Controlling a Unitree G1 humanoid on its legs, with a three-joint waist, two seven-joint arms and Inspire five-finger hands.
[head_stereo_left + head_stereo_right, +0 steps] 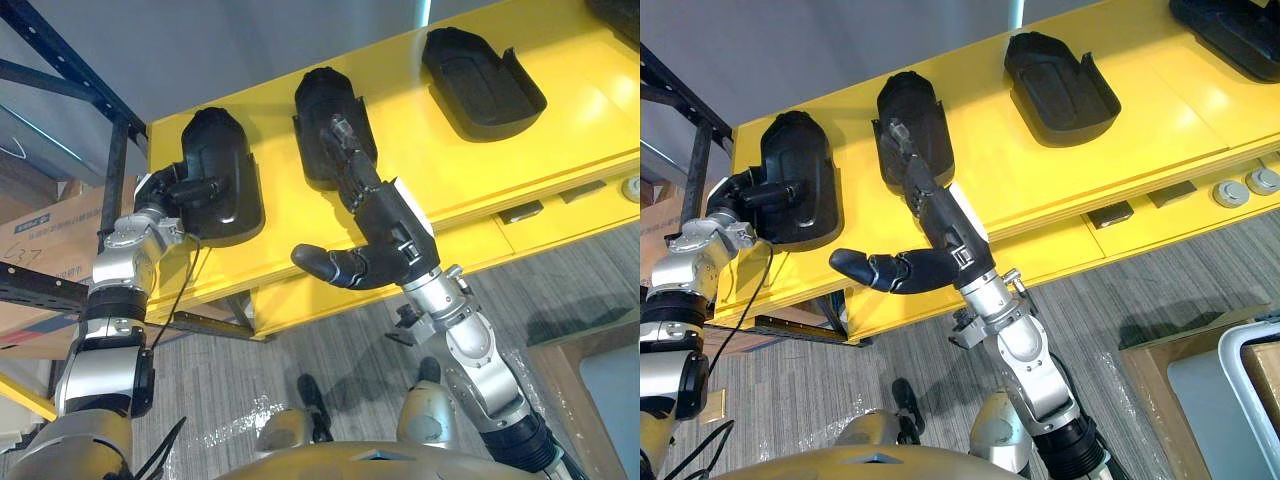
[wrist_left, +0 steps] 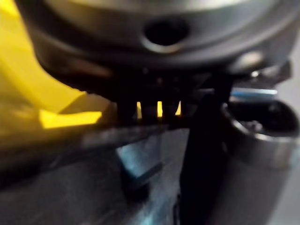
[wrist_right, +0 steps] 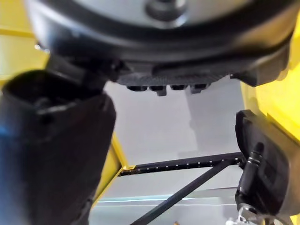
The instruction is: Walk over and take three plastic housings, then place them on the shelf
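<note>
Grey plank floor (image 1: 330, 350) lies nearest, open in front of the yellow shelf (image 1: 450, 170), whose front edge runs slantwise from near left to far right.

The right hand (image 1: 385, 215) reaches in over that edge. It is released, with its fingers (image 1: 345, 150) straight over the near end of the middle housing (image 1: 320, 110) and its thumb stuck out to the left. The left hand (image 1: 180, 190) is on the left housing (image 1: 220, 140), close to the shelf's left end; whether it grips cannot be told.

The housings are glossy black, rounded at one end and hollow like shallow trays. Three lie in a row on the shelf, apart from one another, with the right housing (image 1: 480, 70) farthest and bare yellow around it. A fourth housing (image 1: 1230, 30) sits at the far right corner.

At the left stand a dark rack (image 1: 113, 175) and a cardboard box (image 1: 40, 235). A grey wall (image 1: 250, 40) stands behind the shelf.
</note>
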